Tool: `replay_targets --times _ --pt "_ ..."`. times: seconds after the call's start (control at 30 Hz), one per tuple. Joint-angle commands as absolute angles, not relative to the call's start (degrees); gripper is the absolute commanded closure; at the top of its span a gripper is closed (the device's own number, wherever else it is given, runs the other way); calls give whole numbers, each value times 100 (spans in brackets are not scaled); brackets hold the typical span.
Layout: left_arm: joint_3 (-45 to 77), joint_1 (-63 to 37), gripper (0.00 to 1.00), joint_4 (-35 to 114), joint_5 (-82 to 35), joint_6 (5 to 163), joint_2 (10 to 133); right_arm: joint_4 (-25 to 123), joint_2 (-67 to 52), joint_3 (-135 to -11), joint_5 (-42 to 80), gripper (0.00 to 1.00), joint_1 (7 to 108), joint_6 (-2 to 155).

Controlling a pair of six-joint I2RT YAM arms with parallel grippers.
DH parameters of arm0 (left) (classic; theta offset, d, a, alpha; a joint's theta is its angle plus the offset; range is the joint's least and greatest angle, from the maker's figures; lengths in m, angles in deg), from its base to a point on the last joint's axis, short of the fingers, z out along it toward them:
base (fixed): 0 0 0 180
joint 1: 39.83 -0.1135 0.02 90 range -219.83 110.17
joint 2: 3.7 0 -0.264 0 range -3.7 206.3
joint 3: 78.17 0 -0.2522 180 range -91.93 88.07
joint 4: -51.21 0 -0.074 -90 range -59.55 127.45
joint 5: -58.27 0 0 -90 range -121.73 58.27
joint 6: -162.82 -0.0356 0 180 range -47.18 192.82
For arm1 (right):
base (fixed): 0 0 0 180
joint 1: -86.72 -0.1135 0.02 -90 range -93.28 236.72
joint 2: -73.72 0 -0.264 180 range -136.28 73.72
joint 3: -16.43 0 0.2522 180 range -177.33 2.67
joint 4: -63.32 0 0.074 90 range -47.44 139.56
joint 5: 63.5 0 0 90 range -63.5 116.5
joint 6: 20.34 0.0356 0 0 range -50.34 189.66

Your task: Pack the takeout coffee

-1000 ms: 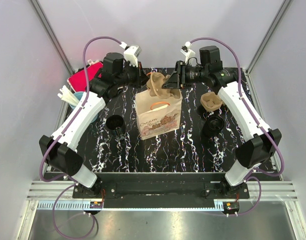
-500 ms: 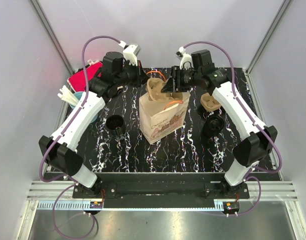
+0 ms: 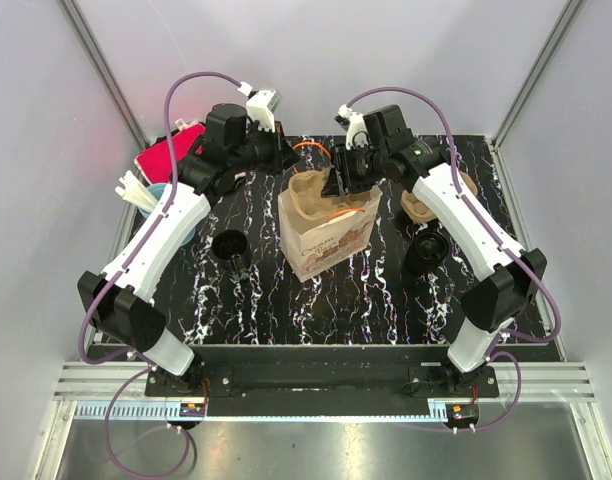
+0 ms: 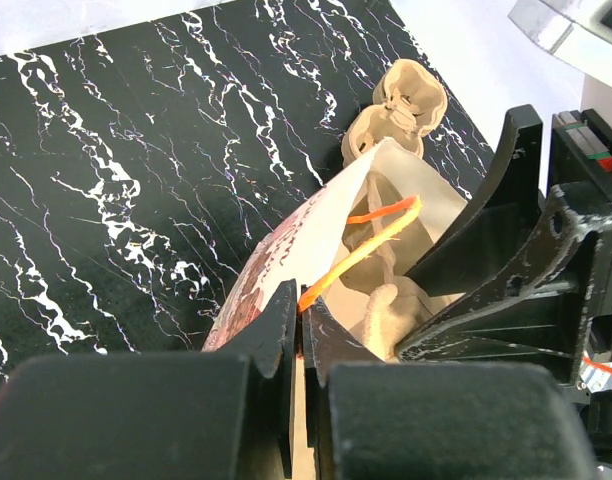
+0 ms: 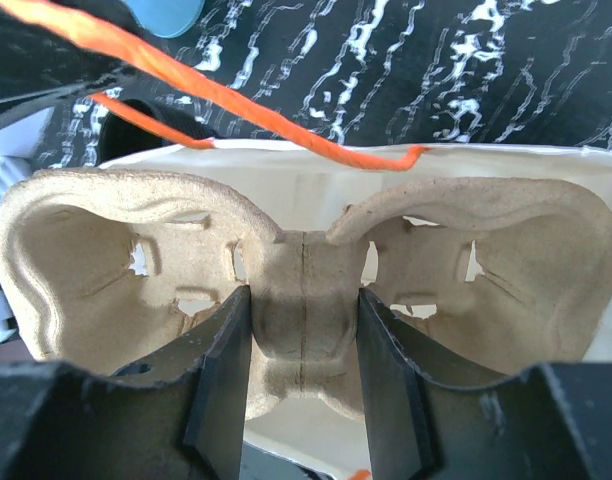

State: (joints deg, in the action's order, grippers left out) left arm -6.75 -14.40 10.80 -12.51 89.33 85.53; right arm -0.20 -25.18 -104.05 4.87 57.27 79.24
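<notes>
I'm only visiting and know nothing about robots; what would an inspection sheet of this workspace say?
Surface: black marbled table, nothing spilled.
Job's things: paper bag upright, open; cup carrier partly in its mouth; second carrier, left black cup and right black cup on the table.
Clutter: red object and blue cup of white sticks, left rear.
Grippers: left gripper shut on the bag's orange handle; right gripper shut on the cup carrier.
Cables: purple cables arch above both arms, clear of the bag.
Surroundings: white walls, metal frame.
</notes>
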Motion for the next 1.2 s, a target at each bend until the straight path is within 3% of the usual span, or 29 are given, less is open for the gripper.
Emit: replay_targets --times 0.0,0.53,1.17 --pt "-975 -1443 100 1311 -1319 8891 8402 -352 -2630 -10729 970 57 5543 7573" --pt "-896 -1390 100 1320 -1406 8926 8393 -678 -2912 -11115 2438 57 4989 7318" --pt "-1071 -1179 100 1276 -1460 8732 8358 -1206 -3044 -11318 2764 56 4857 7071"
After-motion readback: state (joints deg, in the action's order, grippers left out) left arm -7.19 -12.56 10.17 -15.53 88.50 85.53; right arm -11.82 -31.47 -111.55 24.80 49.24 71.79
